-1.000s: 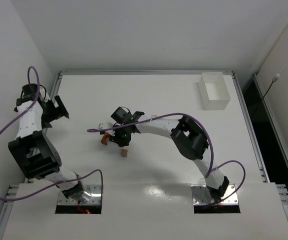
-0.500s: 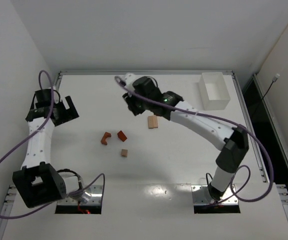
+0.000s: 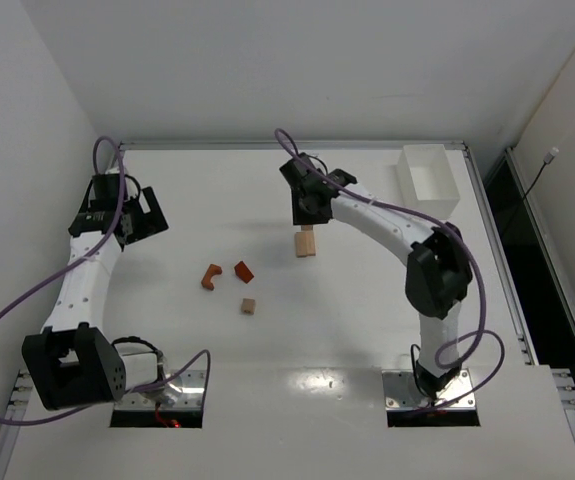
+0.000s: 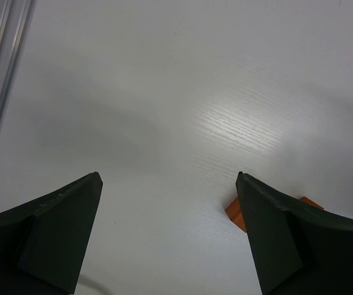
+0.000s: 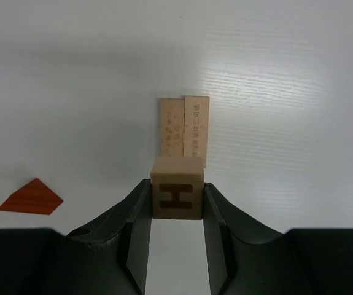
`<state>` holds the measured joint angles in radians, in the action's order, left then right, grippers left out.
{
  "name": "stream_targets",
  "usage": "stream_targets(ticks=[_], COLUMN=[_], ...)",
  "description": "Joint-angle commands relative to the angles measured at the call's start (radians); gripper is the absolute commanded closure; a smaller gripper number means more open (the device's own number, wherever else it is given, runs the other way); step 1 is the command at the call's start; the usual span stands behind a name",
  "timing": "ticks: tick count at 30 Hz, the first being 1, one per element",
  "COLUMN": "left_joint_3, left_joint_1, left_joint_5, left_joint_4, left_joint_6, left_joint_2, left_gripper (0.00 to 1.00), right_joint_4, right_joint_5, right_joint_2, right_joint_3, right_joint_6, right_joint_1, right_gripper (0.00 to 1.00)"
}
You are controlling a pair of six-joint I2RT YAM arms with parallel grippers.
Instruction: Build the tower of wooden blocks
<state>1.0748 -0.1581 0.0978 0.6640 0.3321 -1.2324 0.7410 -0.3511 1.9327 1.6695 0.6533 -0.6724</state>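
Observation:
My right gripper is shut on a pale tan cube marked "H" and holds it just behind and above two pale planks lying side by side on the table. In the top view this gripper hangs just behind the planks. A reddish-brown wedge, a reddish-brown arch piece and a small tan cube lie loose left of the planks. My left gripper is open and empty at the far left; its view shows an orange-brown piece by its right finger.
A white rectangular bin stands at the back right corner. A metal rail frames the table, and white walls close in behind and to the left. The wedge also shows at the left of the right wrist view.
My right arm swung from the loose pieces at mid-table towards the back and now holds the cube by the planks. My left gripper shifted a little to the right.

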Motion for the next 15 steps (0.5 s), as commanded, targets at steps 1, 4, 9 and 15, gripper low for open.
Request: stream_targets(ticks=[1,4,9,15], left_joint_3=[0.047,0.047,0.047,0.056], left_joint_1=[0.008,0.008,0.008,0.008], left_joint_5=[0.029,0.029,0.029,0.019], left_joint_4=[-0.027,-0.027,-0.027,-0.027], left_joint_6=[0.016,0.007,0.007,0.007], left_joint_2=[-0.012,-0.012,-0.032,-0.062], left_gripper=[0.11,0.11,0.11,0.11], right_joint_4=[0.023,0.005,-0.034,-0.052], right_joint_5=[0.038,0.067,0.132,0.144], right_joint_2=[0.032,0.061,0.115,0.159], right_joint_3=[0.085,0.085,0.076,0.087], right_joint_6=[0.068,0.068,0.058,0.049], right_joint_1=[0.01,0.019,0.053,0.073], right_gripper=[1.0,1.0,1.0,1.0])
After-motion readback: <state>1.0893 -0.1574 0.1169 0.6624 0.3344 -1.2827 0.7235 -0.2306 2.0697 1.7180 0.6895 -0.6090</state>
